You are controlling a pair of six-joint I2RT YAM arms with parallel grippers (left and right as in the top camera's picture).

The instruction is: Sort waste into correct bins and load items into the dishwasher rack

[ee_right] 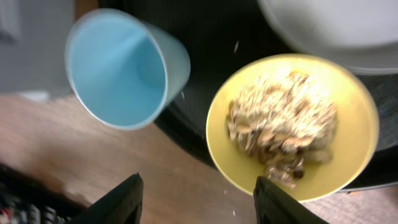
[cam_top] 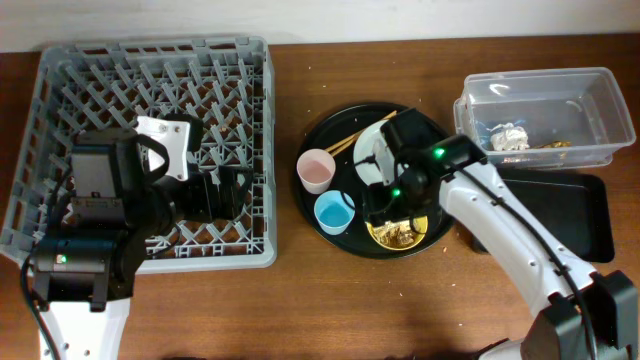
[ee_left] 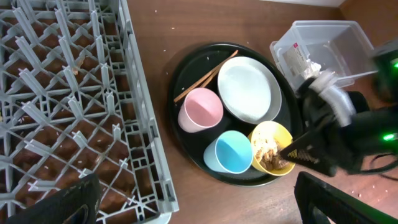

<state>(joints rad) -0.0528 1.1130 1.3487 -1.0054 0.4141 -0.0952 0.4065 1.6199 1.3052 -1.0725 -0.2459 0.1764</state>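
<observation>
A pink cup [cam_top: 316, 170], a light-blue cup [cam_top: 334, 212], a yellow bowl [cam_top: 397, 233] holding brownish food scraps [ee_right: 283, 121], a pale plate [ee_left: 249, 89] and wooden chopsticks [ee_left: 205, 76] sit on a round black tray [cam_top: 345, 125]. My right gripper [ee_right: 199, 202] is open and empty, hovering above the bowl, beside the blue cup [ee_right: 118, 68]. My left gripper [ee_left: 199, 208] is open and empty over the right part of the grey rack [cam_top: 150, 60]. A clear tub [cam_top: 545, 115] holds a white paper wad [cam_top: 510, 137].
A shallow black rectangular tray [cam_top: 560, 215] lies in front of the clear tub at the right. The right arm reaches from the front right across the round tray and hides part of the plate. Crumbs dot the wooden table [cam_top: 300, 300].
</observation>
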